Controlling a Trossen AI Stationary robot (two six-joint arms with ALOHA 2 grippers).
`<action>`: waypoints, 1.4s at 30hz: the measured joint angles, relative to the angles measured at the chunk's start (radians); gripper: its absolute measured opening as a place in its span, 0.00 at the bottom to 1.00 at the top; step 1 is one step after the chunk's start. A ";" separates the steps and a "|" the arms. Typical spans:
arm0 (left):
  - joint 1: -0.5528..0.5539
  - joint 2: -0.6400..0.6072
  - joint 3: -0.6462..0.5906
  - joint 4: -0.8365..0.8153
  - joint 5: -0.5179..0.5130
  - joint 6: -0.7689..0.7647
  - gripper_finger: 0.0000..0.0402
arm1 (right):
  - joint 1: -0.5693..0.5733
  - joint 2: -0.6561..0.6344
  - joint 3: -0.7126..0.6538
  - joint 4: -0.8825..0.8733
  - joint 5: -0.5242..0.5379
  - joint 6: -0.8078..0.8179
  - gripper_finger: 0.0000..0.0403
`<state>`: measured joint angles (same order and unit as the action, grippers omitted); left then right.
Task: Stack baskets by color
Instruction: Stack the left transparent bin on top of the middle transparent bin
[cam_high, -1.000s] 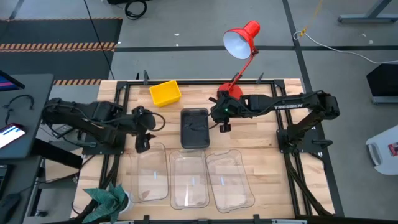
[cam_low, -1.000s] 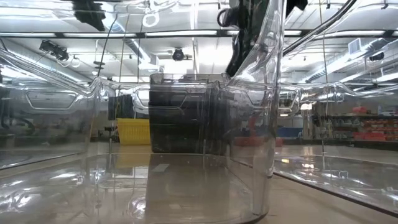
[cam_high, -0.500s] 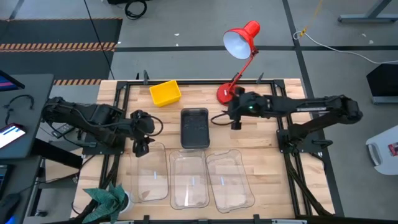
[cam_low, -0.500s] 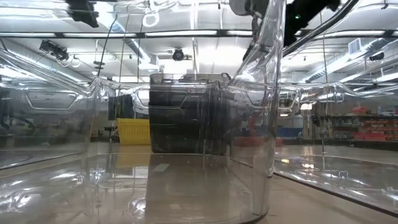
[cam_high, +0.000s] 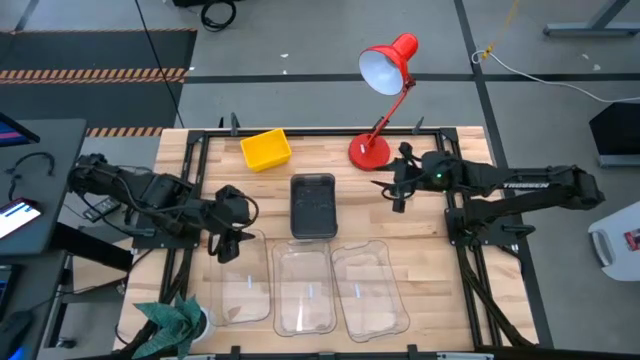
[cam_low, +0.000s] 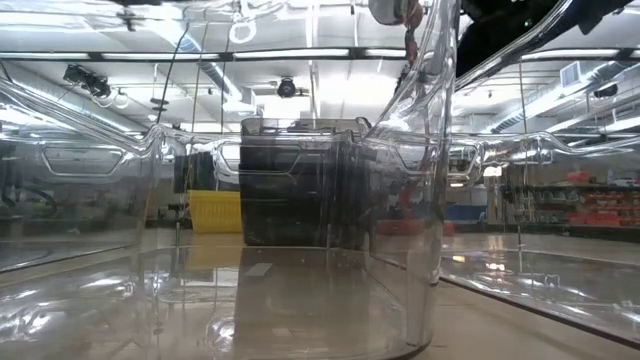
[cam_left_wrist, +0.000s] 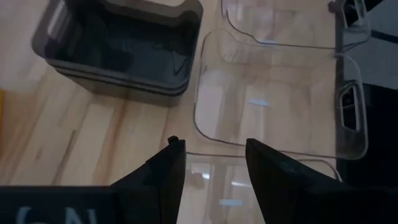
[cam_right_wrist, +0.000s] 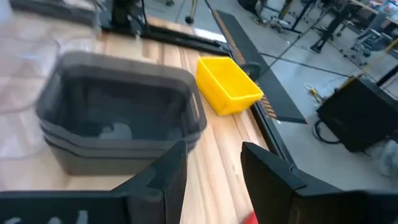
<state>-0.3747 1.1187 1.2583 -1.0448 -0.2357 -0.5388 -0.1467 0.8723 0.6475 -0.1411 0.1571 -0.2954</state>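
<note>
How many layers the smoky-grey stack (cam_right_wrist: 118, 118) holds is unclear (two rims show, perhaps more). In the low view both arms are cut off at the top edge, and the clear basket (cam_low: 300, 290) walls warp everything behind. In the left wrist view, another clear basket (cam_left_wrist: 273, 87) runs partly under the left claw (cam_left_wrist: 211, 158).
</note>
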 joint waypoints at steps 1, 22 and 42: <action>-0.006 0.000 -0.002 0.005 -0.016 0.000 0.43 | 0.000 -0.010 -0.003 0.002 -0.012 0.009 0.39; -0.204 0.012 -0.088 0.170 -0.153 -0.020 0.43 | 0.150 -0.008 -0.004 0.066 -0.107 0.300 0.39; -0.323 0.316 -0.087 0.327 -0.022 -0.354 0.43 | 0.372 0.105 -0.001 0.104 0.034 0.321 0.39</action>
<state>-0.6975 1.4348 1.1709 -0.7178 -0.2582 -0.8925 0.2254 0.9772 0.6464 -0.0370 0.1911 0.0257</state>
